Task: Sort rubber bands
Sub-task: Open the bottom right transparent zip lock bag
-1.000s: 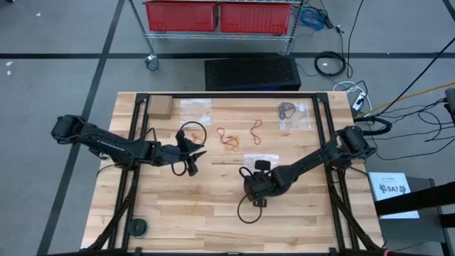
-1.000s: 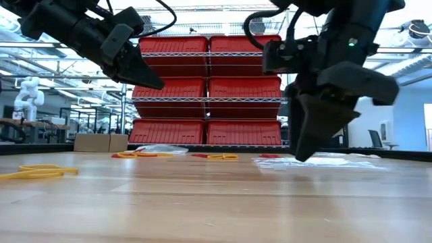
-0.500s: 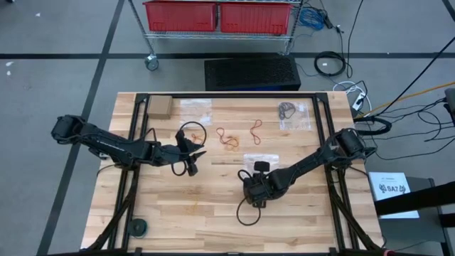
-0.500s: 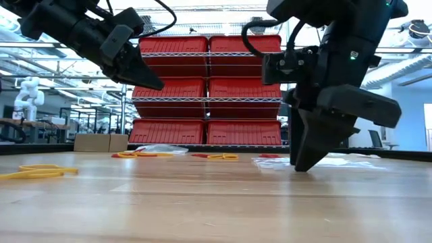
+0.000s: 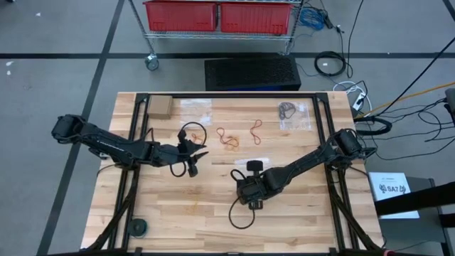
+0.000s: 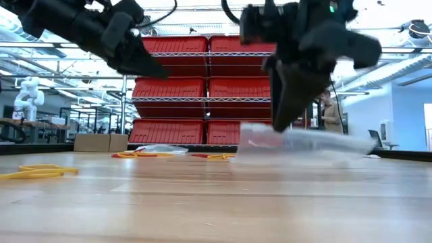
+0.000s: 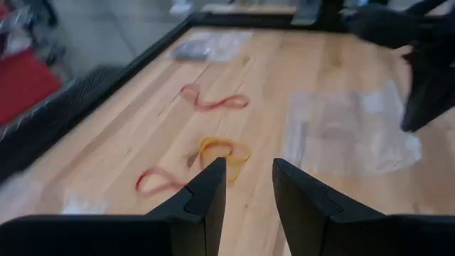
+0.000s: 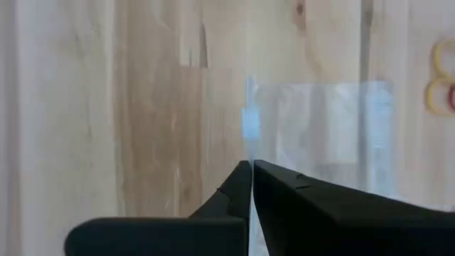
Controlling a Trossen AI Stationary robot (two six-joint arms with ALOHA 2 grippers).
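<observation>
Because the right claw (image 6: 291, 125) is pinched together on only an edge of a clear plastic bag (image 6: 307, 142), lifted off the surface (image 5: 213, 206), the thin film could slip free or fold, and its mouth could be left closed for loading. The rubber bands (image 5: 229, 138) lie loose on the wood beyond that bag, red-orange and tan-yellow loops close together, so colours could be mixed if two are caught at once. The left claw (image 7: 245, 188) is held apart above the wood, near those loops, gripping nothing.
</observation>
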